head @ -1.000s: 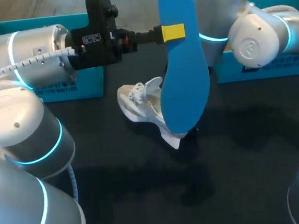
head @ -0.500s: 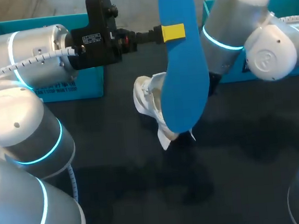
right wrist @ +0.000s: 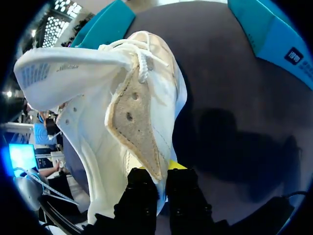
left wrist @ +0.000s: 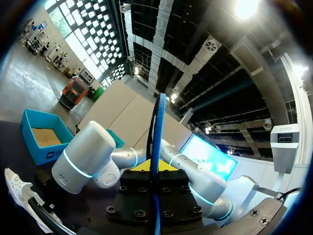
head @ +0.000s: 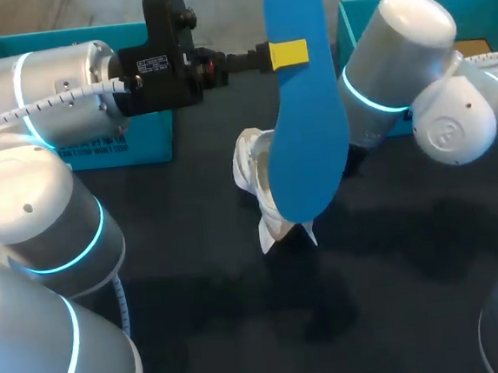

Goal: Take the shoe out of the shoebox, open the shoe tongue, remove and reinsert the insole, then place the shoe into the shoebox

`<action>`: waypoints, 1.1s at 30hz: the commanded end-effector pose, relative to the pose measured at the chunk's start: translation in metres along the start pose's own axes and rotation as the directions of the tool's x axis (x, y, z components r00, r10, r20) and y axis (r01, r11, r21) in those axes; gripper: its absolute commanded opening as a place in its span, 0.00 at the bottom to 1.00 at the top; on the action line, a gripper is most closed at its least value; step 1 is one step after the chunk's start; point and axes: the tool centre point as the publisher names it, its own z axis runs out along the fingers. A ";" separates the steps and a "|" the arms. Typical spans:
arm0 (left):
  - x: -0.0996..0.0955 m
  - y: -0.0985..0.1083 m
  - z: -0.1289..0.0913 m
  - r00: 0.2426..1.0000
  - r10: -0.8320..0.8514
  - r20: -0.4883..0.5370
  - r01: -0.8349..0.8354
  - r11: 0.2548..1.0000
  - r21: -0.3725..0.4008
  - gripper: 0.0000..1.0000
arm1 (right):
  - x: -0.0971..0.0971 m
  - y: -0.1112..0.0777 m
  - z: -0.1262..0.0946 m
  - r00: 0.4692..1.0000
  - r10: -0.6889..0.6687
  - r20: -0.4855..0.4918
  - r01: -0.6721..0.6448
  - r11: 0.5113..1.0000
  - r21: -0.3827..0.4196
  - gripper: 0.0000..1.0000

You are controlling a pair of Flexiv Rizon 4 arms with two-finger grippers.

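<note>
The left gripper (head: pixel 283 55) pinches the flat blue foam insole (head: pixel 305 129), holding it upright on edge high above the black table (head: pixel 244 326), its arm stretched level from the left. The right gripper (right wrist: pixel 156 172) clamps the white lace-up shoe (head: pixel 253 170), tilted near the table's middle, its arm bent in from the far right beside a teal cardboard shoebox (head: pixel 364 10)

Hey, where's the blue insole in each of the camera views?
Head view: blue insole, upper middle, in the left gripper, in front of the white shoe.
Left wrist view: the insole edge-on between its own gripper's fingers.
Right wrist view: not in it.
Shared landmark: the white shoe, in all three views.
</note>
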 end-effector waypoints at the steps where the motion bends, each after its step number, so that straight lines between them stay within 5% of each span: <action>1: -0.001 0.001 0.001 1.000 0.001 -0.002 -0.001 1.000 0.004 0.00 | -0.004 -0.005 0.003 1.000 0.024 -0.004 -0.024 0.999 -0.039 0.00; 22: -0.001 0.001 0.001 1.000 0.001 -0.002 -0.001 1.000 0.004 0.00 | -0.003 0.006 0.038 0.996 0.081 -0.028 -0.080 0.996 0.024 0.00; 33: -0.001 0.001 0.001 1.000 0.001 -0.002 -0.001 1.000 0.004 0.00 | -0.006 -0.001 0.056 0.992 0.128 -0.018 -0.128 0.992 -0.016 0.00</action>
